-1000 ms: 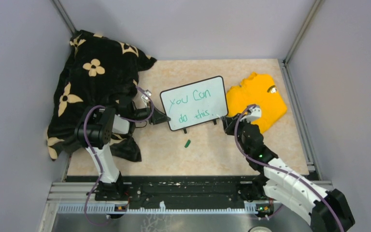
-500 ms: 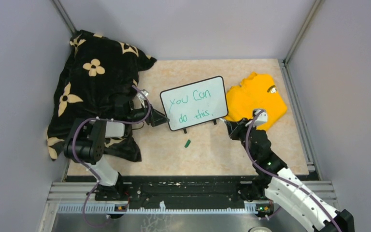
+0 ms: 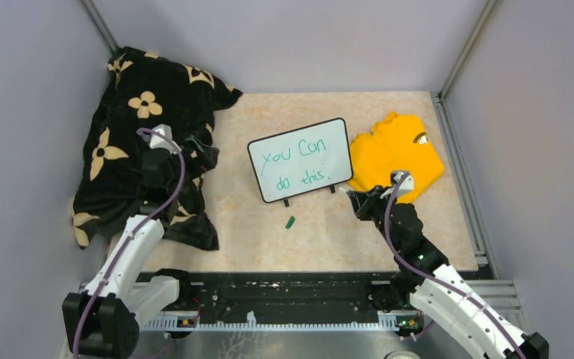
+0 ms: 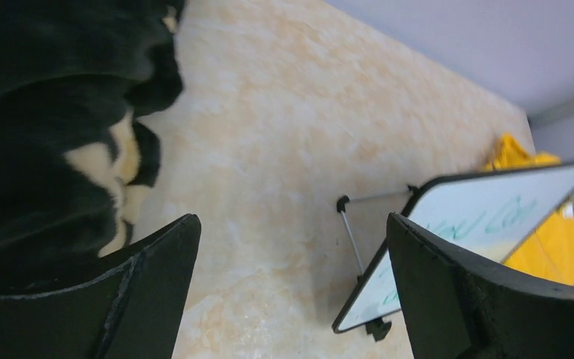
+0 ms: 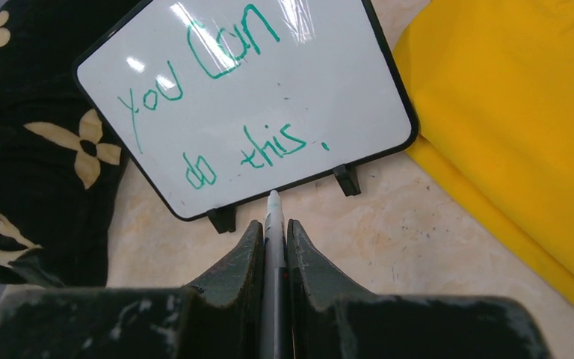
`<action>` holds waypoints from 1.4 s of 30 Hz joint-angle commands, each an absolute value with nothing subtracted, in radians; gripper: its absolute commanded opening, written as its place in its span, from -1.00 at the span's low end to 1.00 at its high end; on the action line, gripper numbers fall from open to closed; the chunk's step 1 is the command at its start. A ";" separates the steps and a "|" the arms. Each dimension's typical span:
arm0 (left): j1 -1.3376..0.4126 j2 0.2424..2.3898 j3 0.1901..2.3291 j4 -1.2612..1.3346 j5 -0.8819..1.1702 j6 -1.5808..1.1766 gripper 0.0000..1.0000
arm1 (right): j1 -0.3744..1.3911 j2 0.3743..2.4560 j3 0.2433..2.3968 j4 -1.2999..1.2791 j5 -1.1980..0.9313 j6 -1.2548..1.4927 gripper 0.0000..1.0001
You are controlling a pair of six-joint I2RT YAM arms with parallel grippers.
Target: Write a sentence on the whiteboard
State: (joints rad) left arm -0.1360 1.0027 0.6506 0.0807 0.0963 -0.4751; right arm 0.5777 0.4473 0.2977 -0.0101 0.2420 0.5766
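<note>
I'm seeing the whiteboard (image 3: pixel 299 159) standing tilted on its feet mid-tabletop (image 3: pixel 321 239), showing "you Can do this." in green. I'm gripping a marker (image 5: pixel 273 217) in the right tool (image 5: pixel 273 224), jaws closed on it, tip pointing at the whiteboard's lower frame, just near of it. Left tool (image 4: pixel 290 224) is hanging wide open and empty, left of the whiteboard, over the blanket (image 3: pixel 142 127) edge. Shirt (image 3: pixel 396 153) is lying just right of the whiteboard. Green cap (image 3: pixel 290 222) is lying in front of it.

Most of the marker (image 5: pixel 273 203) is hidden between the fingers (image 5: pixel 248 247) of the right gripper (image 5: pixel 273 226); the small green piece (image 3: pixel 290 222) by the whiteboard (image 3: pixel 299 161) cannot be identified.
</note>
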 commanded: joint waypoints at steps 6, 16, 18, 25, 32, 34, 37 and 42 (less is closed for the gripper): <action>-0.153 0.833 0.545 0.056 0.282 -0.478 0.98 | 0.570 0.518 0.493 -0.093 0.206 0.479 -1.00; -0.479 0.837 0.669 -0.348 -0.028 -0.334 0.97 | 0.570 0.397 0.483 -0.219 0.256 0.471 -1.00; -0.600 0.886 0.716 -0.424 -0.157 -0.320 0.98 | 0.571 0.383 0.478 -0.222 0.274 0.469 -1.00; -0.785 1.021 0.853 -0.485 -0.219 -0.267 0.97 | 0.570 0.363 0.482 -0.232 0.318 0.456 -1.00; -0.829 1.108 0.883 -0.459 -0.061 -0.260 0.97 | 0.570 0.302 0.470 -0.255 0.342 0.458 -1.00; -0.850 1.102 0.867 -0.436 -0.034 -0.265 0.94 | 0.569 0.291 0.472 -0.260 0.348 0.459 -1.00; -0.871 1.106 0.845 -0.404 -0.008 -0.274 0.89 | 0.570 0.287 0.475 -0.264 0.351 0.460 -1.00; -0.952 1.184 0.855 -0.398 -0.013 -0.275 0.75 | 0.570 0.288 0.485 -0.284 0.345 0.460 -1.00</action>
